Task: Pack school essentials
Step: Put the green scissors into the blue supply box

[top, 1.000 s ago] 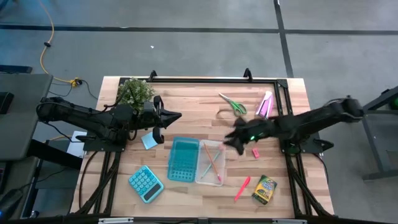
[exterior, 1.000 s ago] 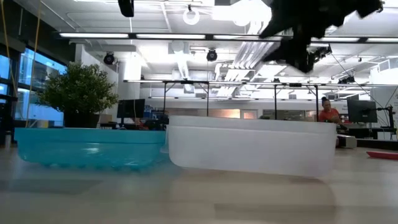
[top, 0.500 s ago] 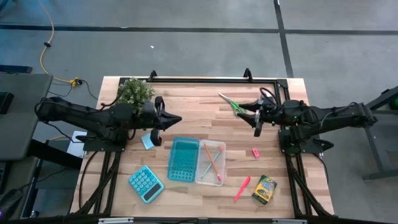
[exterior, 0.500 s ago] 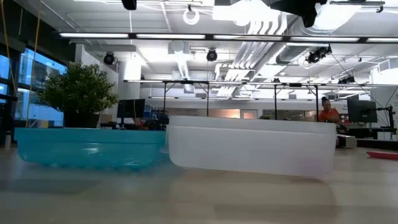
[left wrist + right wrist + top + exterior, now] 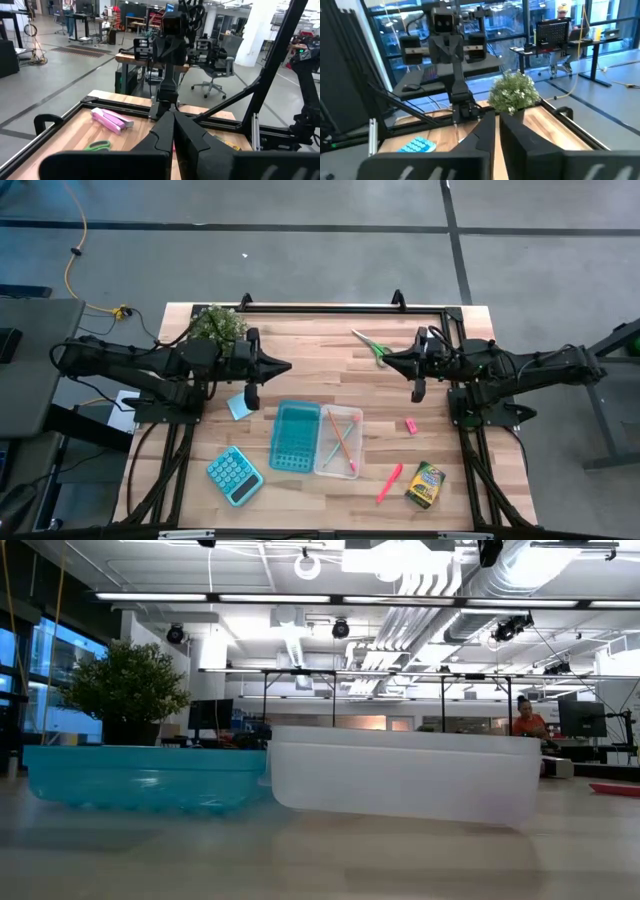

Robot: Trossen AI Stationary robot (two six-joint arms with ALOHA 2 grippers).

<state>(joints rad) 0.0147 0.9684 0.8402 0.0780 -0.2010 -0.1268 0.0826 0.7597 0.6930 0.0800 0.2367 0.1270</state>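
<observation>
Hovering above the table with fingers pressed together and holding nothing, the right gripper points inward beside the green-handled scissors; facing it across the boards, the left gripper is likewise closed and empty (a potted plant sits by its arm). Two thin pencils lie in the clear tray, which touches the teal tray. Loose nearby are the tiny pink eraser, pink marker, yellow-green crayon box and light-blue note pad
</observation>
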